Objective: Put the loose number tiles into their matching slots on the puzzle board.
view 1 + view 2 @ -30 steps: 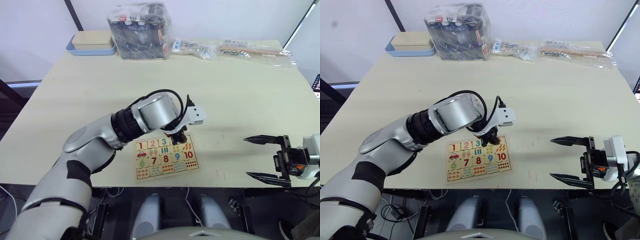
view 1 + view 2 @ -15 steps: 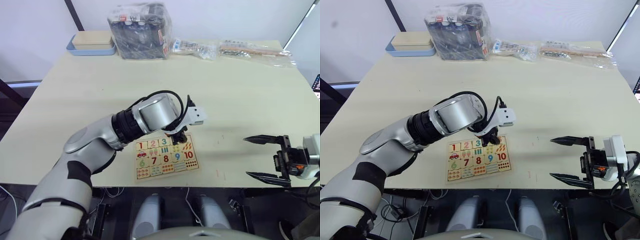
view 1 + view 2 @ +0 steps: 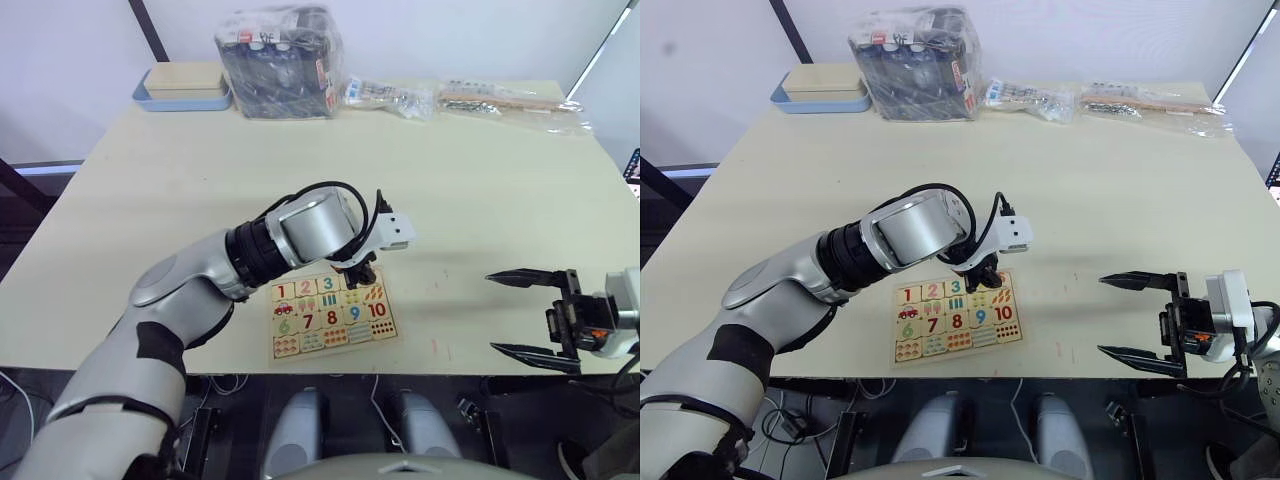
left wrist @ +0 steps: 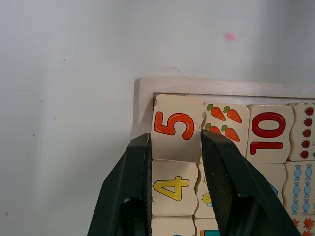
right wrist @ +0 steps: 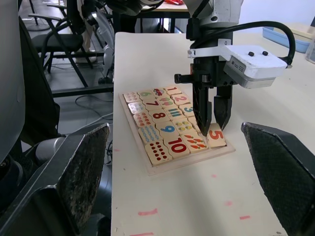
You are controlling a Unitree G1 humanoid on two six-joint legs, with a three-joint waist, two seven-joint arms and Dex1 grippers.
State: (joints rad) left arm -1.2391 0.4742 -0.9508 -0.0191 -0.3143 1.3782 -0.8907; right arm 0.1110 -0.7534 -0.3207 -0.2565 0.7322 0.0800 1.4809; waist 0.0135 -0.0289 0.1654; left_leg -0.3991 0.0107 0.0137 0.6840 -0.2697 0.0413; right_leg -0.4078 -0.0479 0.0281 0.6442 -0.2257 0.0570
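- The left gripper [image 4: 173, 147] stands over the far right corner of the puzzle board [image 3: 333, 316], its jaws narrowed around the 5 tile [image 4: 176, 129] with a black finger at each side edge; whether the pads press the tile cannot be told.
- The 5 tile sits in the corner slot of the board, slightly askew, its far edge against the rim, with the 4 tile [image 4: 173, 188] just beside it in the same row and the carrot picture tile [image 4: 222, 122] next to it in the adjoining row.
- Tiles 1, 2 and 3 lie in the same top row; 6 to 10 fill the third row, and the picture tiles sit around them.
- The board lies flat near the front edge of the pale surface [image 3: 480, 190].
- The right gripper [image 3: 1140, 318] hangs well apart to the right, near the front edge, jaws spread wide and holding nothing.
- At the far edge of the surface sit a blue tray [image 3: 182, 90] with a wooden box, a plastic-wrapped pack [image 3: 279, 60] and clear bags [image 3: 505, 99].
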